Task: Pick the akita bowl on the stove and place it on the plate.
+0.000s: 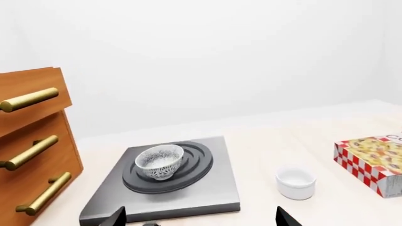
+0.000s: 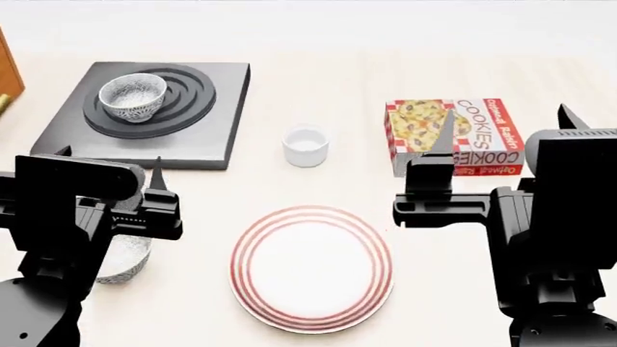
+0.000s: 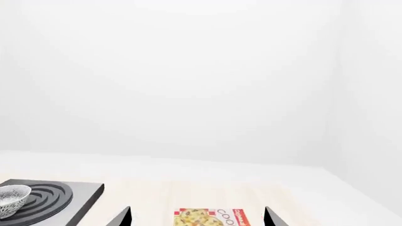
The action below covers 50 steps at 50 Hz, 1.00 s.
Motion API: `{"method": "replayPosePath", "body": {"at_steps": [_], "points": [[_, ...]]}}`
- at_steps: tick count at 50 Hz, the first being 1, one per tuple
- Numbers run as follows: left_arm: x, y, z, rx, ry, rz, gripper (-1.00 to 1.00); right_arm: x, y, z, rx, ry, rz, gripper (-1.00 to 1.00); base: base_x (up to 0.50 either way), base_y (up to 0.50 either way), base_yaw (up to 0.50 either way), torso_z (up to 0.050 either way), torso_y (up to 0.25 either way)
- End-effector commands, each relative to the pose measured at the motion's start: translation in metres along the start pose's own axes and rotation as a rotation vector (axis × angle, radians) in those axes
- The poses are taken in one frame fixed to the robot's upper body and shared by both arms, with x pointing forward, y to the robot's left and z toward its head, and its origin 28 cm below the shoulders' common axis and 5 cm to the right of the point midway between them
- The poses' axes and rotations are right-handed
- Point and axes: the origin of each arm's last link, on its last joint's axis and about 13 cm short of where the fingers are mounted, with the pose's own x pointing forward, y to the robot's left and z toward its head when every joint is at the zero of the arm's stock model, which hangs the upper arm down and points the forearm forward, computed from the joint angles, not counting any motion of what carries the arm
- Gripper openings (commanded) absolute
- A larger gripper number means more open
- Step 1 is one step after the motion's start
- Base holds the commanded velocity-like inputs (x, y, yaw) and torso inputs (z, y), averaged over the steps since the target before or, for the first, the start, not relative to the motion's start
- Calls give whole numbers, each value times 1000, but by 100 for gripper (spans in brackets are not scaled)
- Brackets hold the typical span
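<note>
The pale wood-grain counter [image 2: 463,238] looks matt and smooth. At the upper left of the head view, the square dark grey stove [image 2: 217,126] has a dull metallic sheen, its black rings matt. The speckled black-and-white akita bowl [image 2: 132,96], small white cup [image 2: 305,146] and red-ringed white plate [image 2: 311,267] look like glazed ceramic. The cookie box [image 2: 482,134] is printed card. The brown wooden drawers [image 1: 53,150] carry 3 brassy handles.

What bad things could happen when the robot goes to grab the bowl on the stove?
1. A second speckled bowl sits right under the left gripper. The robot might grab that one instead of the bowl on the stove.

2. The white cup stands right of the stove and behind the plate, so a low carry that strays could knock it.

3. The bowl is deep and round, so it might slip from the open fingers.
</note>
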Motion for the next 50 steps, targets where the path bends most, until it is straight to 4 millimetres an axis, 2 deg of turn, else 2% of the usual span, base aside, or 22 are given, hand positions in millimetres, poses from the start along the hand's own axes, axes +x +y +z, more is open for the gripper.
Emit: {"method": "replayPosePath", "body": {"at_steps": [1, 50], "points": [[0, 0, 1, 1, -1, -1, 100, 0, 0, 1, 1, -1, 2, 100, 375, -23, 0, 0, 0], [-2, -1, -2, 4, 2, -7, 100, 0, 0, 0, 2, 0, 7, 100, 377, -28, 0, 0, 1]]}}
